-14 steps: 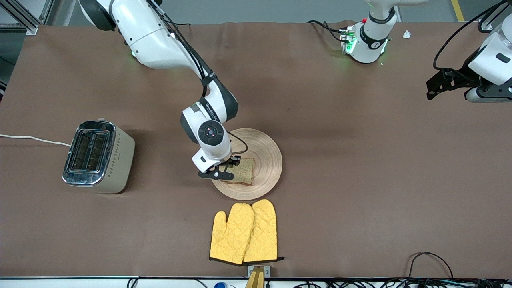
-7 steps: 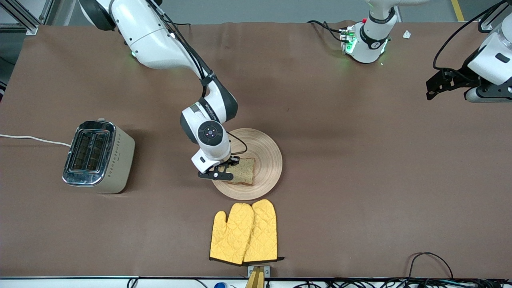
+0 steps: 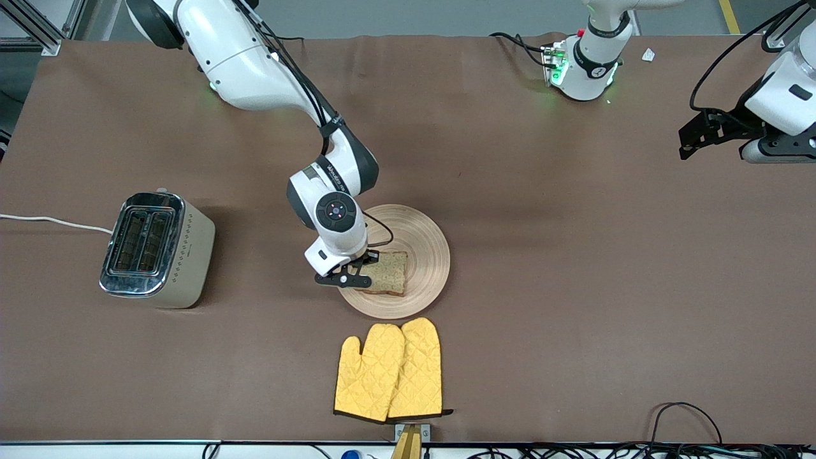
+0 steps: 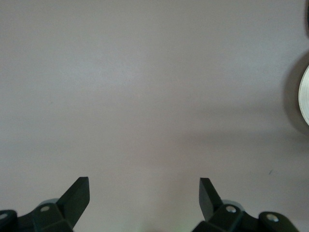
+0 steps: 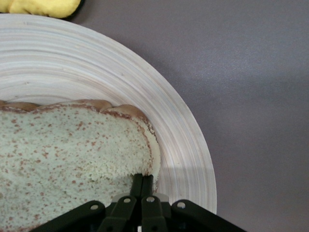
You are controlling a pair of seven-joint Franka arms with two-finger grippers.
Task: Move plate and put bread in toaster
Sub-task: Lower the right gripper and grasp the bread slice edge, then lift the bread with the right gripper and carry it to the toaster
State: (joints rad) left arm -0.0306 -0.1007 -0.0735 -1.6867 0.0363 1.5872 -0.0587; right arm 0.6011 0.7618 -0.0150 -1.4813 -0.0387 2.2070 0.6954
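The bread (image 3: 390,273) (image 5: 72,154) lies flat on the round wooden plate (image 3: 427,248) (image 5: 159,96) in the middle of the table. My right gripper (image 3: 362,268) (image 5: 143,178) is down at the slice's edge toward the right arm's end of the table. Its fingers are pressed together, pinching that edge. The cream toaster (image 3: 156,250) with a chrome top stands toward the right arm's end of the table, both slots empty. My left gripper (image 3: 690,141) (image 4: 145,182) waits open over bare table at the left arm's end, holding nothing.
A pair of yellow oven mitts (image 3: 389,370) (image 5: 38,6) lies just nearer the front camera than the plate. The toaster's white cord (image 3: 51,221) runs off the table's edge. The left arm's base (image 3: 586,64) stands at the table's robot side. Cables trail along the front edge.
My right gripper's fingers have closed onto the bread's edge, and the slice has shifted slightly. The left arm has not moved.
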